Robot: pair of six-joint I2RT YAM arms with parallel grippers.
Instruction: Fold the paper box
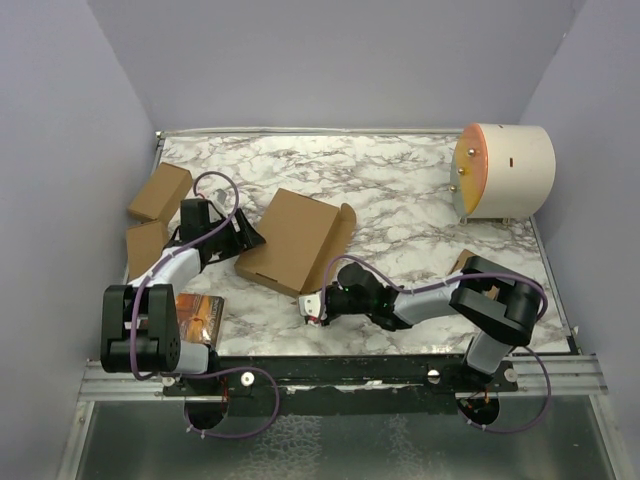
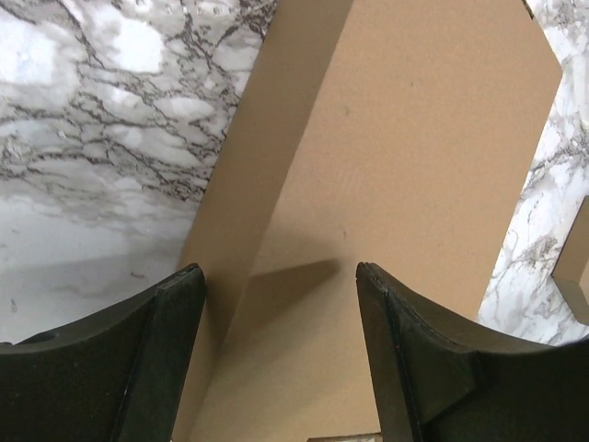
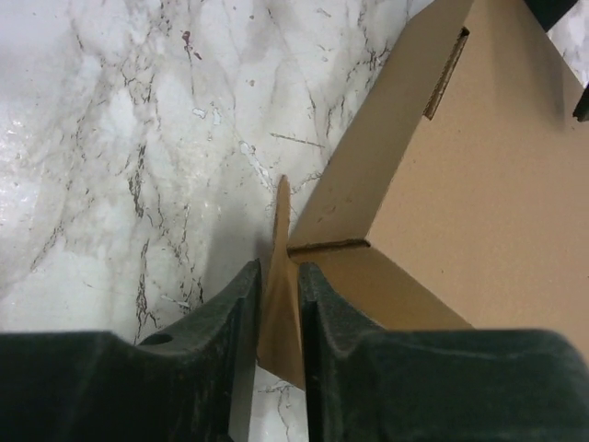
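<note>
The paper box (image 1: 297,238) lay at the centre of the marble table (image 1: 400,200). At its nine o'clock side, the left gripper (image 1: 250,235) pointed in on a bent arm, its jaws spread wide over the box edge. The right gripper (image 1: 312,306), on an arm stretched leftward, pinched the flap (image 3: 283,230) at six o'clock.

Overhead looks down; both wrists (close) share paper box (image 1: 295,240).

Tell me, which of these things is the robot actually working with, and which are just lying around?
In use: paper box, right gripper pinching its flap, left gripper open over it.
Lying about: far small box, near small box, cream cylinder, orange packet.
</note>
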